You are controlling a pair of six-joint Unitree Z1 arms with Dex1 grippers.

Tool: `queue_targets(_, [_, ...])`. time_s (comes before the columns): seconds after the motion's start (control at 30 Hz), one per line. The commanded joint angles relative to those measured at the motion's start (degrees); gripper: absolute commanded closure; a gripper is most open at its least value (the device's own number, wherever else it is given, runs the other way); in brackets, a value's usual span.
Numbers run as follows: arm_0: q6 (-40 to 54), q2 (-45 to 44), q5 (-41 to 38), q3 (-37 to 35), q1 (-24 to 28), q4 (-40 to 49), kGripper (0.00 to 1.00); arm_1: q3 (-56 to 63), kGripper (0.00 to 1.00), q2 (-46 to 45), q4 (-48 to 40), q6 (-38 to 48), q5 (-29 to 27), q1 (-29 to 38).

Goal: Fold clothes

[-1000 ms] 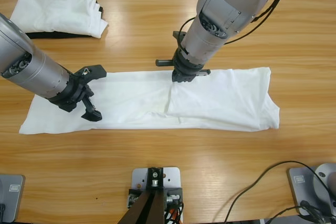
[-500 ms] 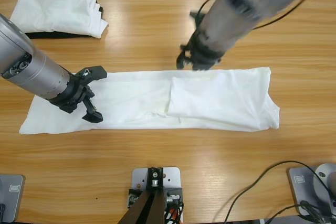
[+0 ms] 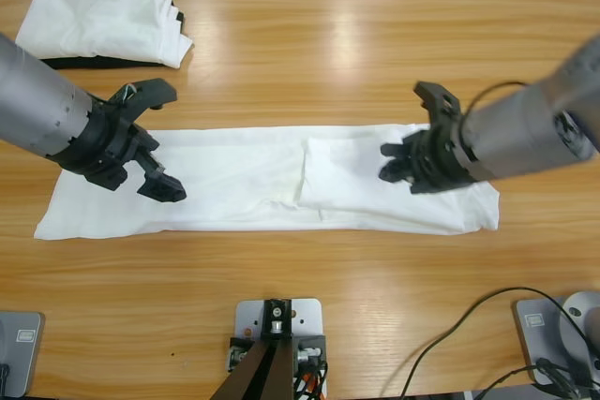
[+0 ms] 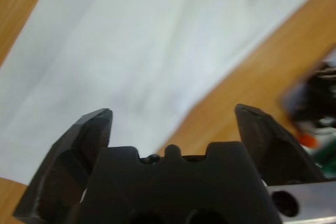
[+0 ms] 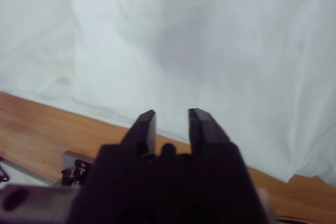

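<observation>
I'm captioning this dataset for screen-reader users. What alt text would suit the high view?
A white T-shirt, folded into a long strip, lies across a wooden table. The left gripper hovers open over its left end, and the right gripper is above its right half. A stack of folded clothes sits at the table's far left corner.

One long wooden table (image 3: 309, 35) held two robot arms, each ending in one gripper: left gripper (image 3: 150, 142), right gripper (image 3: 412, 133). One white T-shirt (image 3: 272, 185) lay spread; one folded white garment (image 3: 103, 21) covered one black garment (image 3: 84, 63).
</observation>
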Motion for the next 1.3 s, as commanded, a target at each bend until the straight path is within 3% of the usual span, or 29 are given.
queue_targets(0.03, [-7.6,8.43,-13.64,-14.42,-2.75,5.36,1.0,12.22,1.0,-9.93,-8.26,3.25,0.51,0.49])
queue_targets(0.13, [-18.45,12.26,-17.65,-15.3,-5.62,-3.03,1.0,16.48,1.0,-10.92,-11.82,4.69,0.51,0.49])
queue_targets(0.27, [-30.75,14.53,-18.03,-11.13,-9.05,-13.49,1.0,17.76,1.0,-10.3,-12.3,6.27,0.12,0.49])
queue_targets(0.4, [-36.01,15.86,-18.09,-6.65,-10.57,-20.82,1.0,17.76,1.0,-8.98,-13.79,6.27,-0.29,0.49])
queue_targets(0.67, [-41.65,21.15,-16.91,-7.07,-11.28,-28.2,1.0,17.85,1.0,-7.38,-15.55,5.13,-0.02,0.49])
queue_targets(1.0, [-41.96,25.85,-12.04,-7.49,-12.31,-25.16,1.0,17.67,1.0,-3.48,-15.6,4.34,-0.8,0.49])
queue_targets(1.3, [-42.05,24.6,-13.41,-6.7,-12.54,-23.89,1.0,17.58,1.0,2.46,-12.67,5.82,-2.04,0.49])
